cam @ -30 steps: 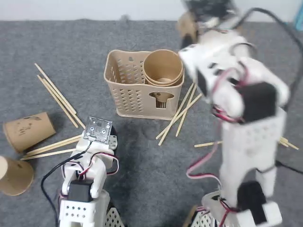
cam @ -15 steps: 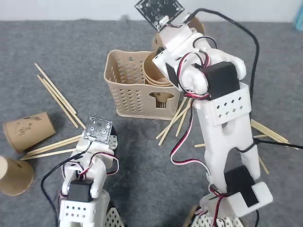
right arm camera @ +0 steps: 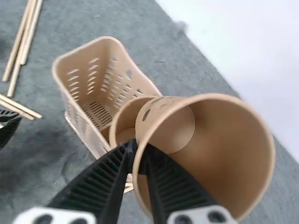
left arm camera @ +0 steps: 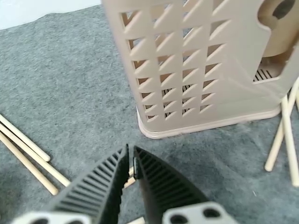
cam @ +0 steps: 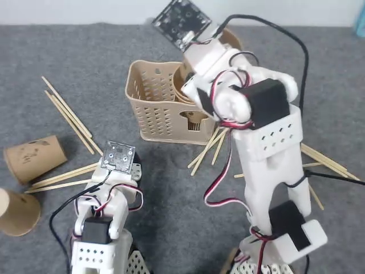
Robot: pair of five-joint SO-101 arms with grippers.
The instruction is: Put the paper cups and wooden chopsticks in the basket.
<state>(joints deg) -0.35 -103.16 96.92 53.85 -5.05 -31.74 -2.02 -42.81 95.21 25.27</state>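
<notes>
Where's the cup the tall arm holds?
In the right wrist view, the paper cup hangs in the right tool, rim pinched, beside the basket's stacked cups.

The worktop (cam: 171, 188) was covered in a grey, felt-like mat with a fuzzy, faintly mottled nap, reaching back to its far edge in the high view. Beyond that edge lay a plain white strip (cam: 85, 11), which the right wrist view caught as a broad pale area. At the far right corner a small blue-green object (cam: 361, 23) sat cut off by the frame.
</notes>
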